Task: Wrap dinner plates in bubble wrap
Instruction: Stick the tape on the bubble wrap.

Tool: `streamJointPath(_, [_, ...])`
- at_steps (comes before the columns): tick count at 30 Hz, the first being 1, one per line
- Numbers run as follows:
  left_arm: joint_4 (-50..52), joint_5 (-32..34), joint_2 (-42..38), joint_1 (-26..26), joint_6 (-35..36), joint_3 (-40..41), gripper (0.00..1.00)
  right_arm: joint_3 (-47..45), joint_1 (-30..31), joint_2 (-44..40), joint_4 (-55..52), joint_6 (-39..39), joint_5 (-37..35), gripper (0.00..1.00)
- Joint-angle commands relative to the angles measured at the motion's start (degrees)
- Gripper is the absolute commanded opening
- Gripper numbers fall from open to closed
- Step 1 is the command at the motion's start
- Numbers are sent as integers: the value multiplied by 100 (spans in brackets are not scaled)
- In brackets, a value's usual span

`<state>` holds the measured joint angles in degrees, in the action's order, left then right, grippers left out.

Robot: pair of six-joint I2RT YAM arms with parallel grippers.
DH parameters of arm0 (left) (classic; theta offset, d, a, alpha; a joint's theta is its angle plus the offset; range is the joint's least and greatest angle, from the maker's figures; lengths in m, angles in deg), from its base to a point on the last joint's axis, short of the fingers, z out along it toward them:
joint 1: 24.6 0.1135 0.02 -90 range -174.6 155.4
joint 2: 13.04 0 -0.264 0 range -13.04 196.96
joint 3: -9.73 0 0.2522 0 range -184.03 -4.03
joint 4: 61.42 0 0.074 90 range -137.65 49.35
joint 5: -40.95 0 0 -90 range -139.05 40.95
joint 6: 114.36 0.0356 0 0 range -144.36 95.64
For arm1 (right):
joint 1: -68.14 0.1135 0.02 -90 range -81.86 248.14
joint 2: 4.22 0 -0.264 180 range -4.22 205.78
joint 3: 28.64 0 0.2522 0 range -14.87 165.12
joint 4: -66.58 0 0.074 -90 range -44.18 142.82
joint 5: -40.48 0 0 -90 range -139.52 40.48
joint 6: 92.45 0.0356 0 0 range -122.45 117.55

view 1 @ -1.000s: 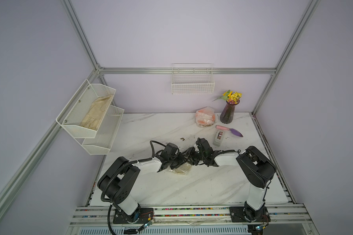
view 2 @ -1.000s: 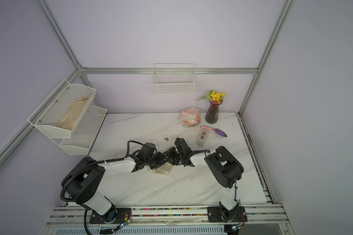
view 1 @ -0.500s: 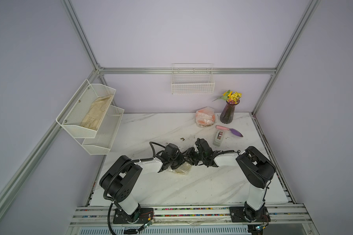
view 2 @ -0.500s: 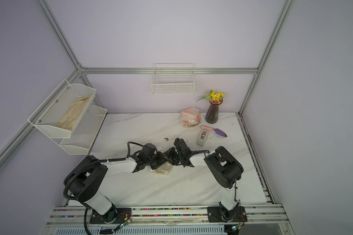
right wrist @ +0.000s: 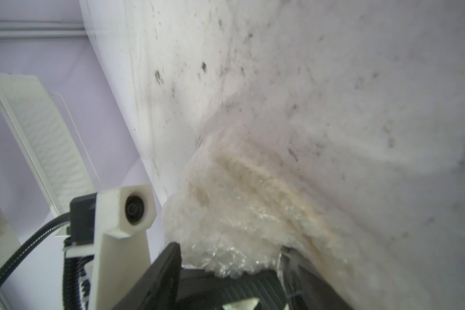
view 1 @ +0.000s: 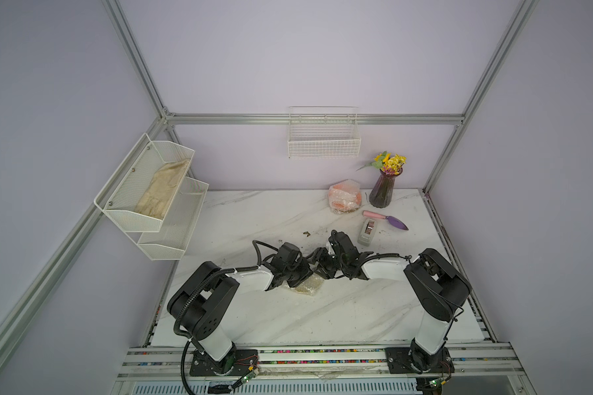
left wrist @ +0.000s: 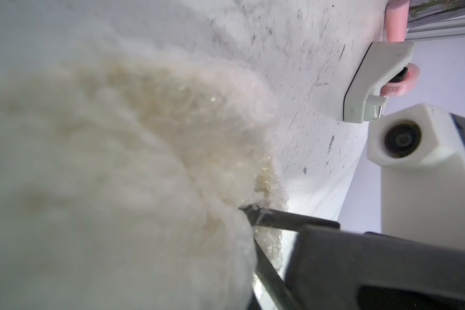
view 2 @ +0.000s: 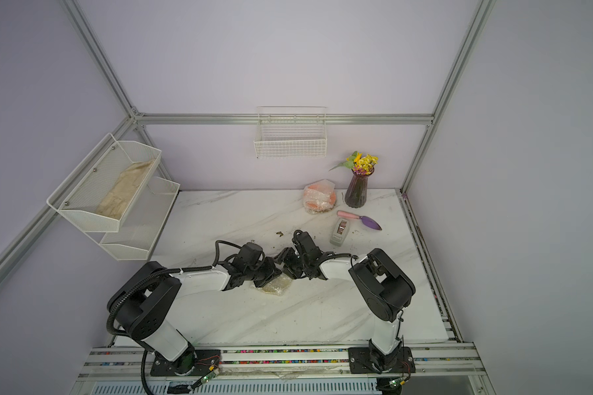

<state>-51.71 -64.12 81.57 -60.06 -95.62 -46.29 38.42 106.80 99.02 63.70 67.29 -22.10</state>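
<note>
Bubble wrap (view 1: 309, 284): one clear, crinkled sheet bundled over the cream plate (left wrist: 156, 107). The plate shows only as a beige tint through the plastic. The bundle lies flat near the middle of the marble table (view 1: 254, 318), slightly toward 6 o'clock.

Left gripper (left wrist: 250, 214): arm reaches in from 9 o'clock and meets the bundle at its 11 o'clock edge. Jaws are closed to a point, pinching a fold of the wrap.

Right gripper (right wrist: 228, 253): arm reaches in from 3 o'clock and meets the bundle at its 1 o'clock edge. Jaws stand wide, one finger on either side of a bulge of wrap. Whether the pads press it cannot be told.

Orange plate (view 1: 345, 200): swathed in its own wrap at the table's 12-to-1 o'clock edge, well apart from both grippers.

Tape dispenser (view 1: 367, 232): grey, at 2 o'clock of the bundle, near the right gripper.
</note>
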Motion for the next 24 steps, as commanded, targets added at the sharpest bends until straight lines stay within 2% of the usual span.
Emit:
streamJointPath(1, [572,655,73,291,-199,405,0,-7,-389,-116,-1609,-506,580,64])
streamJointPath(3, [520,565,168,337,-238,461,0,129,-543,-115,-1984,-762,969,65])
streamJointPath(6, [434,473,258,381,-309,525,0,356,-706,-229,-2711,-1246,1159,66])
streamJointPath(11, [447,426,295,409,-289,517,0,521,-895,-638,-3402,-1589,740,64])
streamJointPath(13, [450,411,290,409,-274,503,0,685,-895,-673,-3468,-1807,721,54])
streamJointPath(17, [572,416,234,409,-206,474,0,520,-738,-708,-1632,-987,1395,15])
streamJointPath(18, [610,424,214,409,-187,457,0,506,-699,-689,-1306,-850,1438,10])
streamJointPath(21, [676,426,198,409,-155,430,0,584,-520,-341,-609,-516,1654,0])
streamJointPath(24, [751,430,175,409,-141,403,0,370,-258,191,348,110,1872,0])
